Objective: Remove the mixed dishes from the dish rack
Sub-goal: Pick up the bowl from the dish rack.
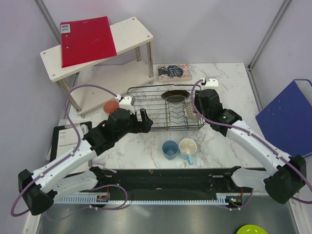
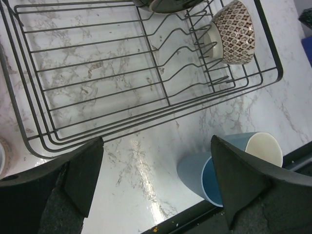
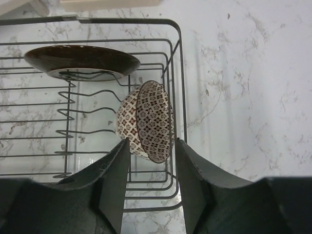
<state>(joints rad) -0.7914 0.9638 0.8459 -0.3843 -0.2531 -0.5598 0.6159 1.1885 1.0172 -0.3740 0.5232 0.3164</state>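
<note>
The left pincer (image 1: pixel 146 119) hung wide open and empty by the left front corner of the rack (image 1: pixel 152 105). The tumbler (image 1: pixel 111 106) stood on the surface (image 1: pixel 141 146) just off that end. The blue cup (image 1: pixel 169 149) and mug (image 1: pixel 188 147) stood in front of the rack, already unloaded. Inside it were the plate (image 1: pixel 175 94) and, at the right end, the bowl (image 3: pixel 146 122) on edge. The right pincer (image 3: pixel 151 142) was half open above the bowl, not yet astride its rim. The step in hand looked like taking the bowl, which called for a firm close, then a straight lift clear of the wires.
</note>
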